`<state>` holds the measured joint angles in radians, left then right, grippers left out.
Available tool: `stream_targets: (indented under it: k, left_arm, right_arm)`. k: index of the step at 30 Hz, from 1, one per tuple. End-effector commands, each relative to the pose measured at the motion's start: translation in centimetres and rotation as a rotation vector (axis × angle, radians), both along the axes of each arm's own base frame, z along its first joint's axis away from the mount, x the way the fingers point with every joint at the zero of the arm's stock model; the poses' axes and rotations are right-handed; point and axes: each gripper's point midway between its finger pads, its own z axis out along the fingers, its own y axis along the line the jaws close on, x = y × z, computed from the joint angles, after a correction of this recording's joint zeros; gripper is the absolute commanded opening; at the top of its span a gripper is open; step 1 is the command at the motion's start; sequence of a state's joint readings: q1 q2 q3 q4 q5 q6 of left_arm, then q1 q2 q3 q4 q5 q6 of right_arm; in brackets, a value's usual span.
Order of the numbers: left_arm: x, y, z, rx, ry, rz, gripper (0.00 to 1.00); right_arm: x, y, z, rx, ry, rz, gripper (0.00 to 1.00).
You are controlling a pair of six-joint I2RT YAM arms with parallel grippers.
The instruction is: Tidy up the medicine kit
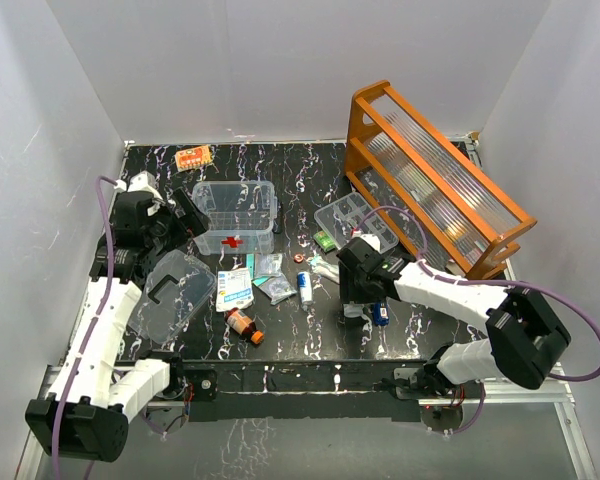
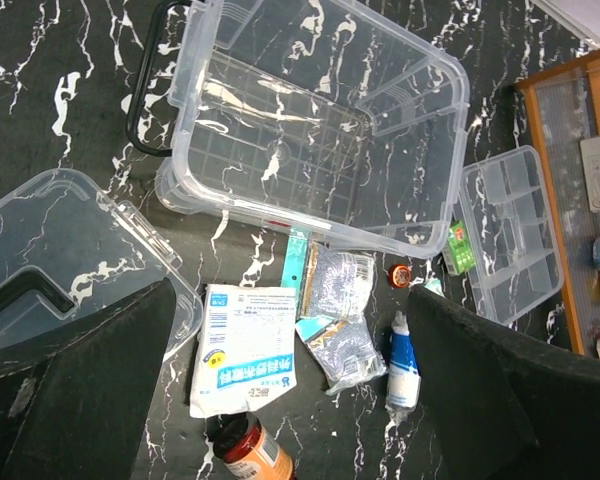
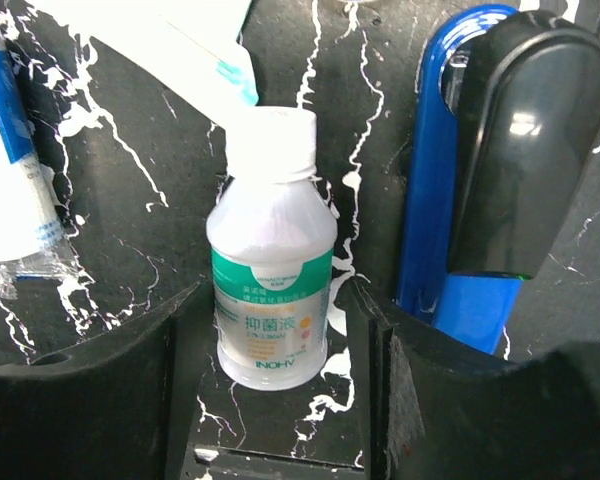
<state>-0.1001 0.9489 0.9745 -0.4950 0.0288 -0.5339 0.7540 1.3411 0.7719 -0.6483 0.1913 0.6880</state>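
Bracketing a white bottle (image 3: 270, 290) that lies on the counter (image 1: 310, 170), the right jaws stand close against both of its sides. Whether they press on it cannot be told. The left jaws are spread wide, gripping nothing, held above the counter just left of the box (image 1: 235, 215). The box stands open at centre-rear, red cross toward the arms. Its lid (image 1: 175, 290) lies flat just beside the box, at its near-left.

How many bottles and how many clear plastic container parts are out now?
Bottles: 2 (amber bottle with orange label, white bottle with green label)
Clear parts: 3 (open rectangular box, lid with dark handle, divided tray)
Total: 5
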Motion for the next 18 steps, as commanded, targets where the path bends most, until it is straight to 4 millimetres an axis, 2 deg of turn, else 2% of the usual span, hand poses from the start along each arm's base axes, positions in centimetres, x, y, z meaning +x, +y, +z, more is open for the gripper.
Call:
stream_targets:
  k: [1, 5, 10, 15, 18]
  left_arm:
    - [1.2, 0.9, 1.4, 0.005, -0.027, 0.067, 0.99]
    - [2.1, 1.2, 1.7, 0.016, -0.037, 0.08, 0.99]
    - [3.4, 1.6, 1.1, 0.04, -0.009, 0.103, 0.99]
    - [4.9, 2.5, -1.0, 0.093, 0.063, 0.135, 0.99]
    - [5.8, 2.6, -2.3, 0.104, 0.097, 0.131, 0.99]
  right_arm:
    - [1.6, 1.1, 0.0, 0.026, -0.074, 0.032, 0.51]
    - [1.8, 1.2, -0.1, 0.028, -0.087, 0.051, 0.45]
    - [2.0, 1.3, -0.3, 0.026, -0.104, 0.076, 0.47]
    - [1.9, 0.8, -0.8, 0.01, -0.115, 0.079, 0.48]
    - [2.2, 0.5, -0.4, 0.001, -0.142, 0.084, 0.47]
